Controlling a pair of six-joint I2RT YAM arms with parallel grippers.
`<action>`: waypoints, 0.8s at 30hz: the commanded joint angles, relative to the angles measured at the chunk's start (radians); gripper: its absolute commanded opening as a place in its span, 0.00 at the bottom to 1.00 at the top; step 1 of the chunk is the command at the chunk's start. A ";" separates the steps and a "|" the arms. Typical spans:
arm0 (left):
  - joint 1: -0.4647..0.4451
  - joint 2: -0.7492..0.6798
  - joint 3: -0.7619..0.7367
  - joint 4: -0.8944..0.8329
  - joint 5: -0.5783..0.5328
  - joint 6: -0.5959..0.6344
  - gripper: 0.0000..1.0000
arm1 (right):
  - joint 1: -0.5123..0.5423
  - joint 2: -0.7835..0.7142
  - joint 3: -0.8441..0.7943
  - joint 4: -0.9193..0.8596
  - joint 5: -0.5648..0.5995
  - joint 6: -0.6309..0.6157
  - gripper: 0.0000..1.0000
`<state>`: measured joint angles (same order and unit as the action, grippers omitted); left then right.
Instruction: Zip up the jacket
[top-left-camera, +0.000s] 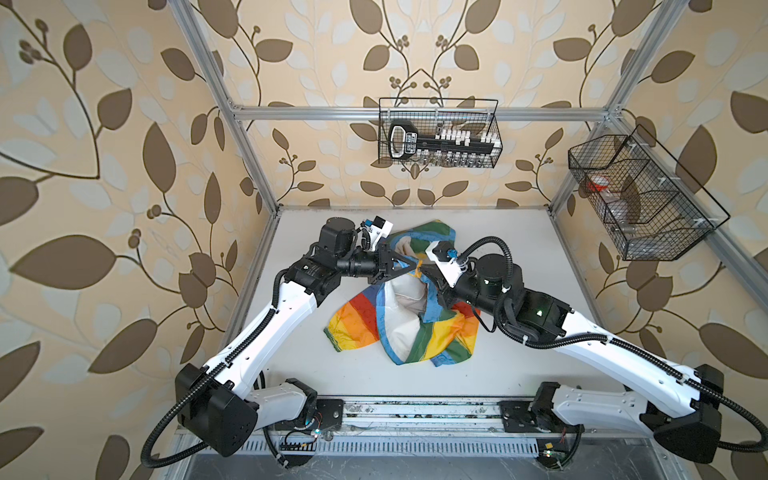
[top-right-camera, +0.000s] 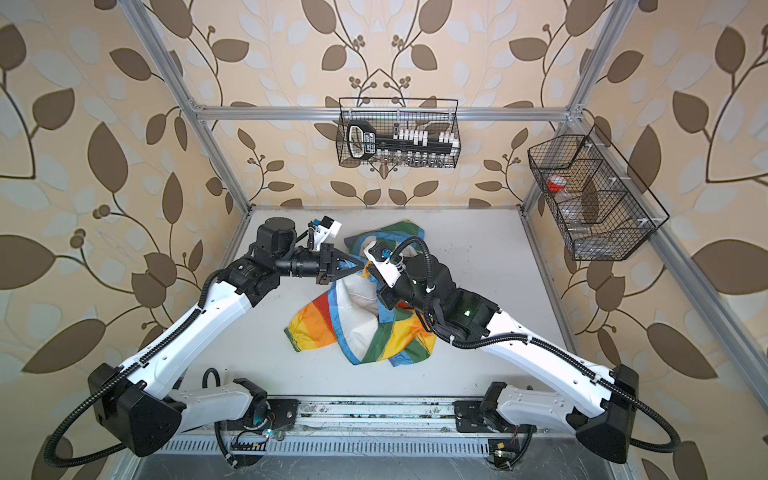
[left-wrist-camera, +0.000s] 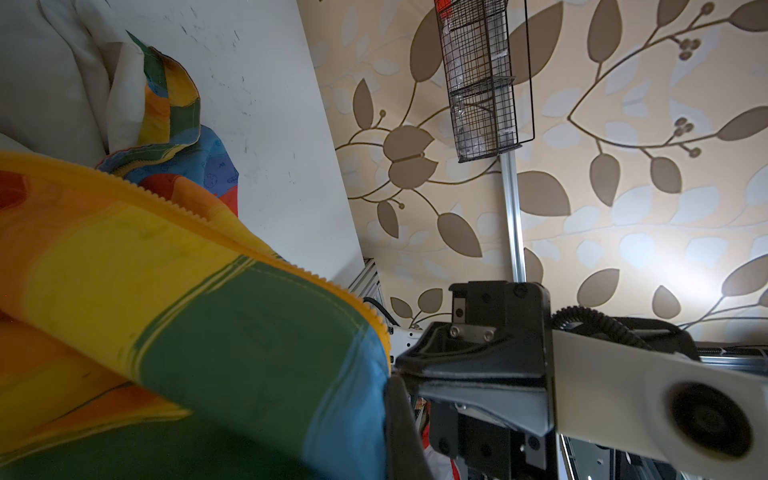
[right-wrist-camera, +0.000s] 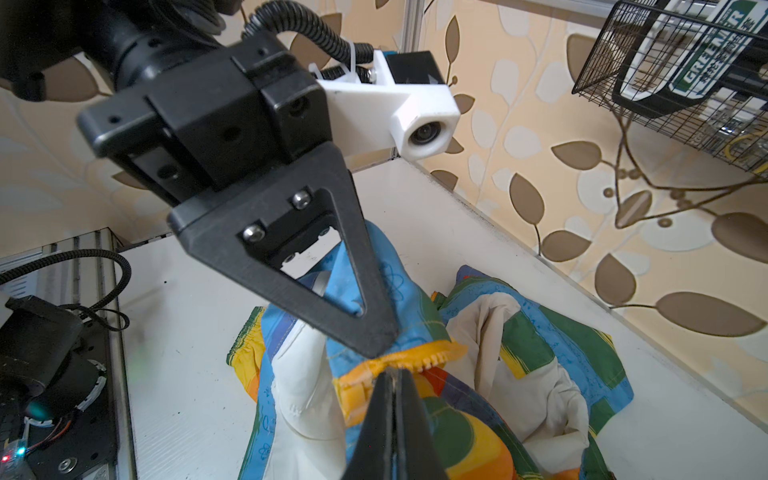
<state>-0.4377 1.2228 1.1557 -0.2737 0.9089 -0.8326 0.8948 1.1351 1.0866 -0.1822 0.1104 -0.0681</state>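
Between two fingertip pairs, mid-table: orange-yellow zipper edge (right-wrist-camera: 415, 359) of jacket (top-left-camera: 399, 328). Fingers of left gripper (right-wrist-camera: 380, 349) closed, pinching that trim; fingers of right gripper (right-wrist-camera: 392, 376) pressed together on same toothed edge, tips almost meeting. Rest of jacket crumpled beneath fingers on white table (top-left-camera: 540, 257), off-white lining showing.
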 joint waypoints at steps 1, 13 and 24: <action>-0.002 -0.013 -0.003 -0.061 0.087 0.040 0.00 | -0.023 0.011 0.018 0.020 0.157 -0.015 0.00; -0.003 0.020 -0.002 -0.196 0.038 0.120 0.00 | 0.003 -0.012 -0.006 0.033 0.090 -0.039 0.00; -0.003 0.031 -0.106 -0.234 0.036 0.187 0.00 | -0.035 0.053 -0.192 0.109 0.028 0.062 0.00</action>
<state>-0.4377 1.2610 1.0855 -0.4019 0.8787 -0.7116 0.8936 1.1713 0.9501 -0.0948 0.0685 -0.0311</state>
